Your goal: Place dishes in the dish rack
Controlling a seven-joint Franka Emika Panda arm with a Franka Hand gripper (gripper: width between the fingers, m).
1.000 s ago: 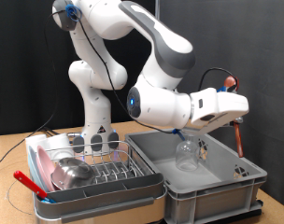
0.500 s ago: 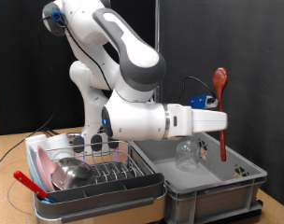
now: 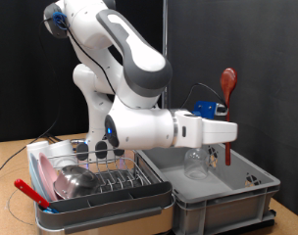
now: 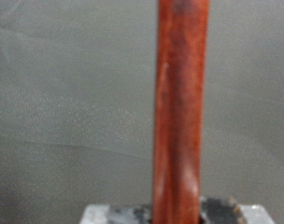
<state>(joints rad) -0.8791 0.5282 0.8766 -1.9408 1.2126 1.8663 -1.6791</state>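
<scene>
Over grey tub (image 3: 249,192), gripper (image 3: 227,125) clamping upright red utensil (image 3: 227,108), bowl end up.

A wooden worktop (image 3: 4,166) carries a dish rack (image 3: 100,181) at the exterior view's left and a grey tub (image 3: 223,196) just beside it at the right; the robot base (image 3: 102,142) stands behind.

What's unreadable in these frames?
- Gripper fingers: exterior view too small; only the red utensil rising through it shows.
- Wrist view: the utensil crosses it, blurred; its ends are cut off.
- Clear glass in the grey tub: rim hidden by the arm.
</scene>
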